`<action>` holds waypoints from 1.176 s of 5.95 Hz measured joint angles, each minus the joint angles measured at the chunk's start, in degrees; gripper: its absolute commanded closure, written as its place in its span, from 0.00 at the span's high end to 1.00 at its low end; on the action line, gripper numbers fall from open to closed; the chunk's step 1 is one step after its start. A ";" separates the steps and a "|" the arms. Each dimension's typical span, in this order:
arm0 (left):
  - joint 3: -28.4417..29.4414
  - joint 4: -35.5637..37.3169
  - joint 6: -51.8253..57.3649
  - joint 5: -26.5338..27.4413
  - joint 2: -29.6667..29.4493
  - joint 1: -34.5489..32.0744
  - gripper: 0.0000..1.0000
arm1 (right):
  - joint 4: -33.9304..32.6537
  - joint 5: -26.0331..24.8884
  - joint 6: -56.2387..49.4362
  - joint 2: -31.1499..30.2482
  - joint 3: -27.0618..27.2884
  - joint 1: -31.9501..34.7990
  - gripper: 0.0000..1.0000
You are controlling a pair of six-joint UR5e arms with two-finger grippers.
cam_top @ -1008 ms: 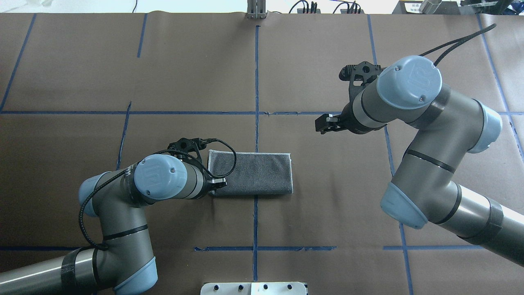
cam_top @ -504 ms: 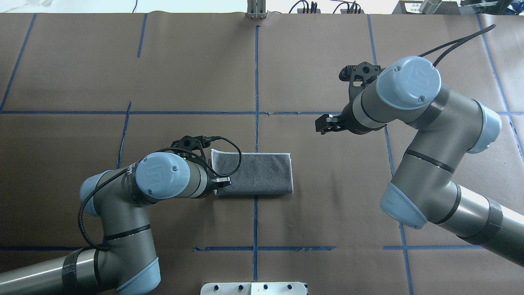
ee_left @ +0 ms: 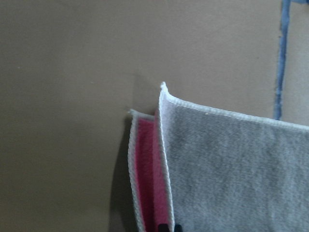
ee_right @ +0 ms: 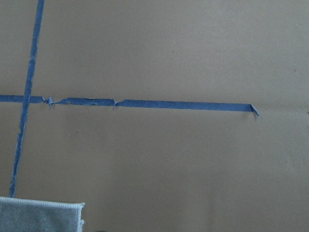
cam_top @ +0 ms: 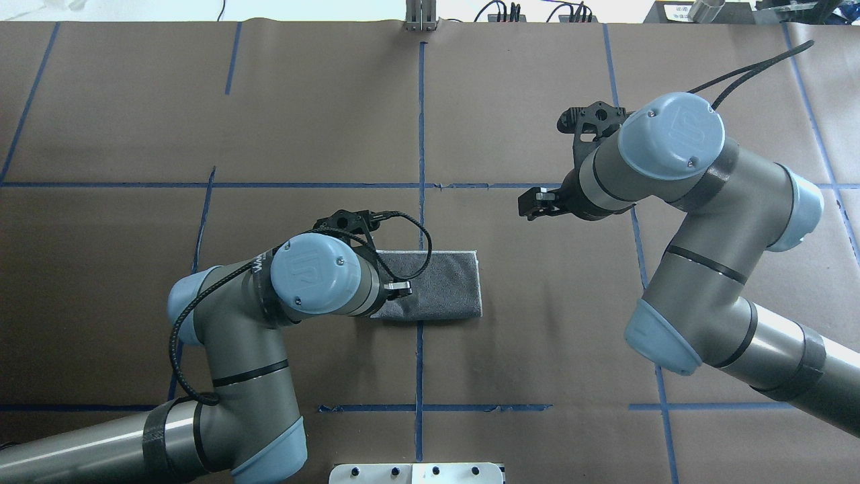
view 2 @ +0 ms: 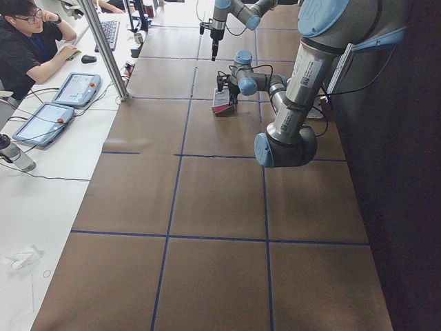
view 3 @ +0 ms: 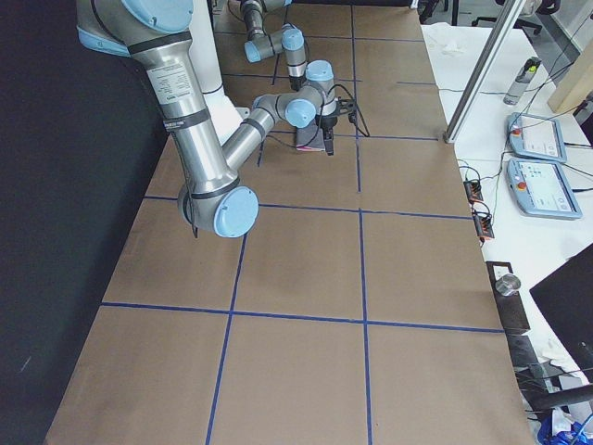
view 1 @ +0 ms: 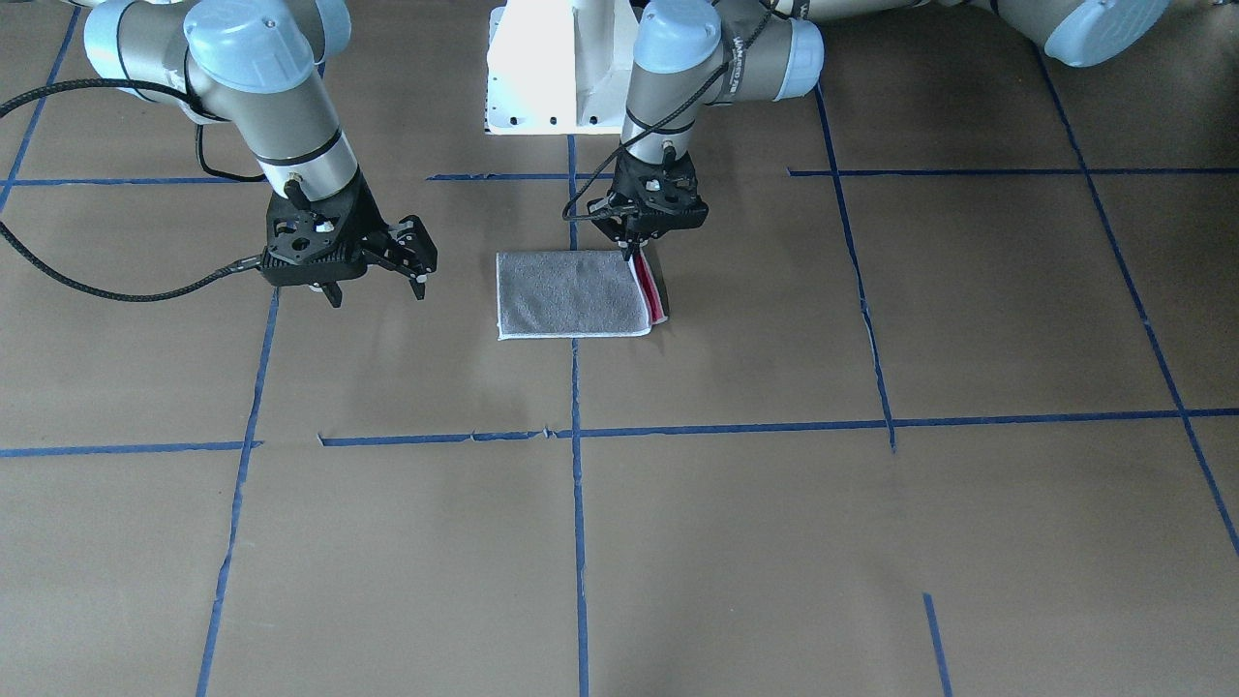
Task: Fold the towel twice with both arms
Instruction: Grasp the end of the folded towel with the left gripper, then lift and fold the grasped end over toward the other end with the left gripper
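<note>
Left of the centre tape line (cam_top: 420, 121), the left gripper (view 1: 636, 254) is pinched on one short end of the towel (cam_top: 450, 286) and holds it raised, pink face showing. The towel, folded once, lies across this line. Right of the line, the right gripper (view 1: 376, 287) hangs spread and empty. I judge the second fold is beginning; next, the raised end must go over onto the other end, edges matching.

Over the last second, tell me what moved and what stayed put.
The left tool, shut on one end of the towel, carried it toward the other end, lifting it so the pink face shows and the flat grey part looks shorter. The right tool stayed open and apart from the towel, whose other end did not shift.
</note>
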 measured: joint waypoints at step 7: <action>18.16 0.72 0.57 3.45 -18.47 1.99 0.00 | 0.15 4.58 -7.41 -3.82 0.22 6.00 1.00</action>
